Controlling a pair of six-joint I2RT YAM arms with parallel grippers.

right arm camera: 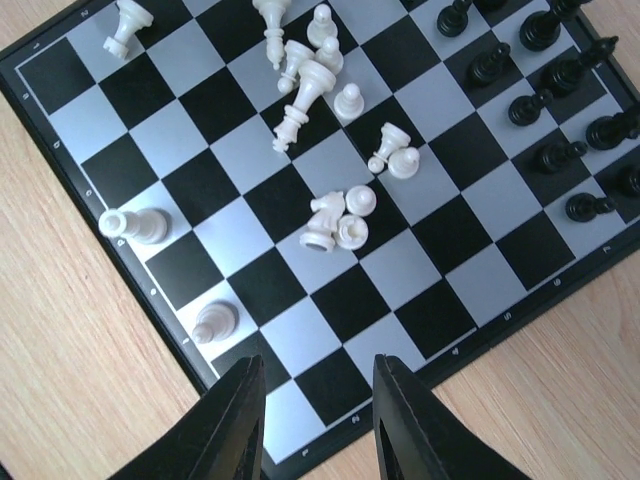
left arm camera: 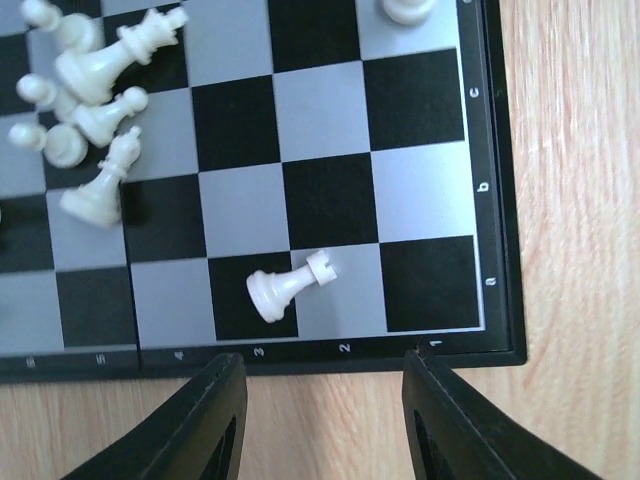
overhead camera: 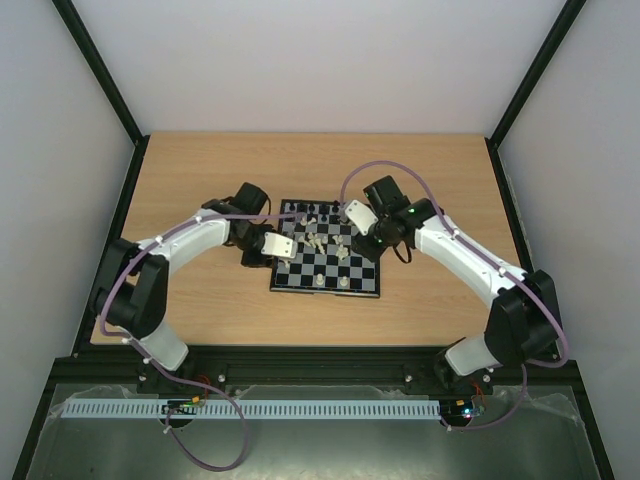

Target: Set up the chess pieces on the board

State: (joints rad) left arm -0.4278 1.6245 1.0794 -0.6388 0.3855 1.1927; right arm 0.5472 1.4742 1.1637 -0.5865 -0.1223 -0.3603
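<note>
The board (overhead camera: 352, 274) lies mid-table between my arms. Cream-white chess pieces (right arm camera: 300, 75) lie jumbled near its centre, and more white pieces (left arm camera: 95, 80) are heaped in the left wrist view's upper left. Black pieces (right arm camera: 560, 70) stand along the far side. A white rook (left arm camera: 285, 287) lies tipped over near the board's corner, just beyond my left gripper (left arm camera: 325, 365), which hangs open and empty over the board's edge. My right gripper (right arm camera: 318, 370) is open and empty above the board's rim, with a white bishop (right arm camera: 213, 322) standing to its left and a toppled white rook (right arm camera: 135, 224) farther off.
Bare wooden table (overhead camera: 200, 180) surrounds the board. Black frame posts and pale walls enclose the workspace. Both arms curve in from the near corners, the left gripper (overhead camera: 275, 250) at the board's left edge and the right gripper (overhead camera: 362, 232) at its right side.
</note>
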